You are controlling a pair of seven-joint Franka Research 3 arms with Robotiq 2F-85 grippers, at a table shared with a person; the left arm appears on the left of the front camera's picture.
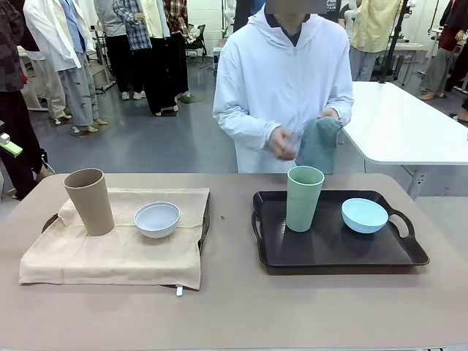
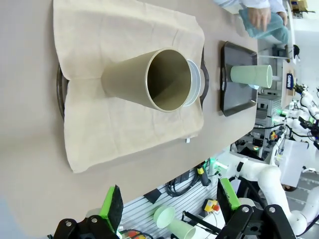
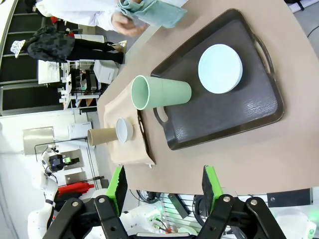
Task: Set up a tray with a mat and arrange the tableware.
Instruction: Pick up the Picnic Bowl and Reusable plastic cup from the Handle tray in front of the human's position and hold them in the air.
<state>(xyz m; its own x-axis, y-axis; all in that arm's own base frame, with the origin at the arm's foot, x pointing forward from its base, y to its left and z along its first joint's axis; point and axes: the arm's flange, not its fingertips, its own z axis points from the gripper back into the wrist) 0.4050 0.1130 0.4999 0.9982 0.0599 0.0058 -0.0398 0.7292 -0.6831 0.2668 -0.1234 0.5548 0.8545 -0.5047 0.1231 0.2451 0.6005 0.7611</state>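
Note:
A tan cup (image 1: 89, 201) and a white bowl (image 1: 157, 219) stand on a beige mat (image 1: 117, 256) draped over the left tray (image 1: 205, 219). On the bare black right tray (image 1: 344, 252) are a pale green cup (image 1: 304, 197) and a light blue bowl (image 1: 364, 215). My left gripper (image 2: 169, 201) hangs open high over the near table edge, short of the tan cup (image 2: 149, 79), which hides part of the white bowl (image 2: 197, 84). High over the table edge near the black tray (image 3: 249, 114), my right gripper (image 3: 164, 186) is open and holds nothing; beyond it are the green cup (image 3: 162, 92) and blue bowl (image 3: 220, 68).
Across the table a person in a white hoodie holds a folded teal cloth (image 1: 319, 142) in one hand, above the far edge by the right tray. Bare tabletop (image 1: 234, 307) runs along the near side and between the trays. A white table (image 1: 409, 124) stands behind on the right.

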